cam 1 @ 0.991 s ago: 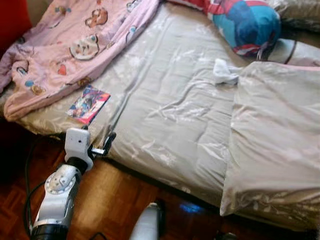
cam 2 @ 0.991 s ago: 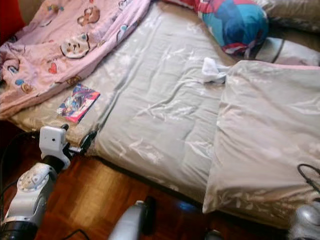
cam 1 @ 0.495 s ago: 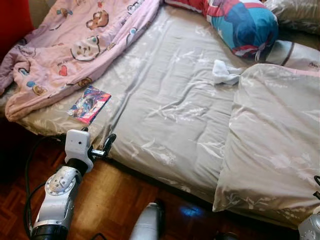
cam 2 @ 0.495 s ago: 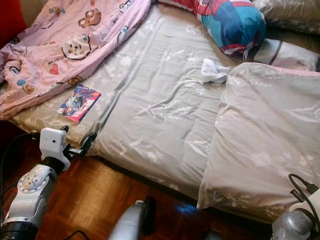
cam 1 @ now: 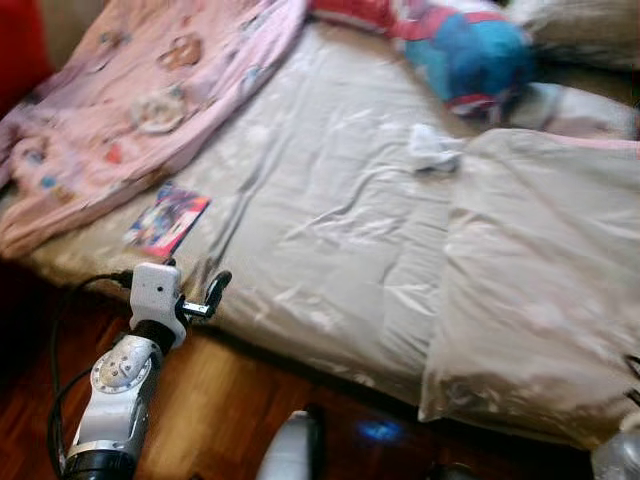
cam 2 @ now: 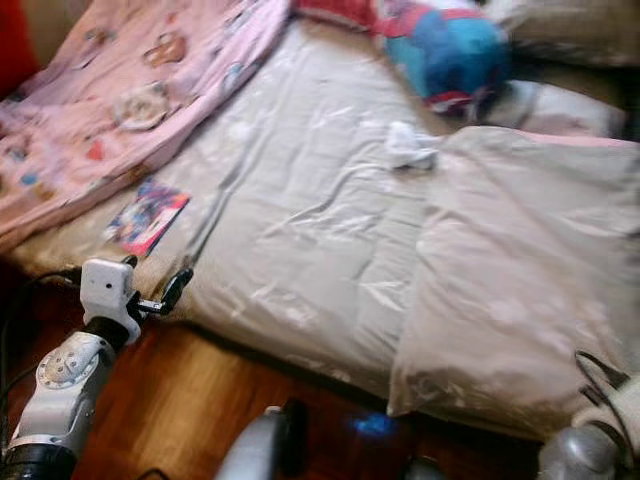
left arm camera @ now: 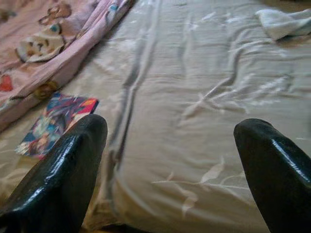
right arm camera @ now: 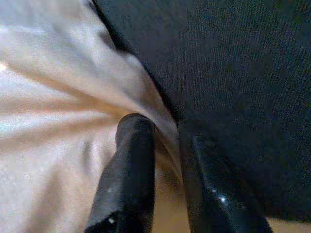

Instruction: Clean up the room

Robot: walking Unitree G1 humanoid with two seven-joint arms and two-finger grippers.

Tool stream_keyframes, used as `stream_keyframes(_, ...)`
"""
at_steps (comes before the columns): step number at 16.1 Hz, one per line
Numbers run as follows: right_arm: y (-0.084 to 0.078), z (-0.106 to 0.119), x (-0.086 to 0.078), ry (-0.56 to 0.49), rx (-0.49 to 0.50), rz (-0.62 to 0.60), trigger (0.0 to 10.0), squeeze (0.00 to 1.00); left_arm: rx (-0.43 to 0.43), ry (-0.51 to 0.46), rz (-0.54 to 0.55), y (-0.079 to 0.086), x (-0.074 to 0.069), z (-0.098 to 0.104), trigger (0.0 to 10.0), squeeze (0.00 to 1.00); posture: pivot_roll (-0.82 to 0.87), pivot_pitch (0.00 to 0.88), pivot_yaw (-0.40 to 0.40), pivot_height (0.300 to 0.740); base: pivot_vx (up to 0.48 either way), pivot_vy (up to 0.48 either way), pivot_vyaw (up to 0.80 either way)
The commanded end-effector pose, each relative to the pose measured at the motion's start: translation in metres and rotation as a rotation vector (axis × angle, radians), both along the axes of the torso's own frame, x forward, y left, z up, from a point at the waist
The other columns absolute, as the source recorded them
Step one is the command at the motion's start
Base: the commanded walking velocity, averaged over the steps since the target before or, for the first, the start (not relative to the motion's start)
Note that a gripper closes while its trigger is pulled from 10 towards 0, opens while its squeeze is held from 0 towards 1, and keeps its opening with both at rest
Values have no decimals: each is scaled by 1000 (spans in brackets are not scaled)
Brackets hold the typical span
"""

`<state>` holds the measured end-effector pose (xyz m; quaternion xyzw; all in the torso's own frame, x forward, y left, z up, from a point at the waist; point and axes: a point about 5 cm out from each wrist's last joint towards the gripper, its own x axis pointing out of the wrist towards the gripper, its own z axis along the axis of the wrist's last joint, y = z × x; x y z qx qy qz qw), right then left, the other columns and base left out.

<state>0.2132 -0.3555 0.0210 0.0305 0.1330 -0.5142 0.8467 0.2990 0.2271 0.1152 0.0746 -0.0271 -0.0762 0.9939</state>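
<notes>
We stood at the foot of a low bed (cam 1: 330, 210) covered in a shiny beige floral sheet, and the head views were blurred. Our left gripper (left arm camera: 170, 170) hovered at the near edge of the mattress, its two black fingers (left arm camera: 63, 170) spread wide with nothing between them. Just beyond it, on the sheet, lay a colourful booklet (cam 1: 166, 219) beside the hem of a pink cartoon blanket (cam 1: 130, 110) heaped over the left side. Farther up the bed sat a crumpled white cloth (cam 1: 432, 148), and behind it a red and blue cushion (cam 1: 468, 52). On the right, a folded beige duvet (cam 1: 540, 280) hung over the bed's edge, and our right gripper (right arm camera: 165, 145) had its fingers closed together on a fold of that duvet's corner, with dark fabric behind. We judged that tidying had hardly begun: the blanket was still bunched and the loose items were still on the sheet. Pulling the duvet across could go wrong, since the slick cloth might slip out of such a narrow pinch, or it could sweep over the white cloth and bury it. The blur also made reaching for the thin, flat booklet risky, because the fingers might snag the sheet instead.
</notes>
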Motion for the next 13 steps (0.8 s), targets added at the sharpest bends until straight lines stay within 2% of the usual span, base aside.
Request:
stream_keyframes(1, 5, -6, -4, 22, 1, 2, 10000, 1000, 26, 21, 24, 6, -3, -6, 10000, 0, 143, 222, 117, 705, 0, 0, 0)
stream_keyframes(2, 8, -4, 1, 2, -9, 11, 10000, 1000, 24, 20, 29, 6, -2, -6, 10000, 0, 141, 211, 115, 705, 0, 0, 0)
stream_keyframes(3, 14, 4, 12, -45, -48, 63, 10000, 1000, 19, 17, 35, 5, 1, -7, 10000, 0, 134, 193, 108, 705, 0, 0, 0)
stream_keyframes(4, 25, 13, 26, -101, -99, 160, 10000, 1000, 13, 18, 44, 7, 3, -8, 10000, 0, 127, 183, 103, 705, 0, 0, 0)
stream_keyframes(6, 40, 20, 39, -148, -144, 291, 10000, 1000, 7, 31, 64, 9, 2, -14, 10000, 0, 121, 171, 96, 705, 0, 0, 0)
stream_keyframes(7, 56, 24, 49, -187, -163, 408, 10000, 1000, 0, 47, 83, 10, 1, -22, 10000, 0, 108, 152, 83, 705, 0, 0, 0)
stream_keyframes(8, 65, 24, 53, -201, -166, 472, 10000, 1000, -8, 56, 93, 9, 0, -26, 10000, 0, 106, 138, 70, 705, 0, 0, 0)
stream_keyframes(9, 70, 24, 55, -212, -160, 502, 10000, 725, -12, 61, 102, 9, -1, -29, 10000, 0, 105, 131, 63, 705, 0, 0, 0)
stream_keyframes(10, 80, 21, 59, -210, -118, 585, 10000, 0, -26, 81, 138, 11, -4, -38, 10000, 0, 93, 111, 31, 705, 0, 0, 0)
stream_keyframes(12, 98, 10, 65, -187, -14, 760, 10000, 0, -63, 122, 219, 15, -12, -58, 10000, 0, 90, 100, -1, 705, 0, 0, 0)
stream_keyframes(13, 102, 8, 65, -178, -1, 796, 10000, 0, -68, 129, 231, 16, -14, -61, 10000, 0, 90, 100, -1, 705, 0, 0, 0)
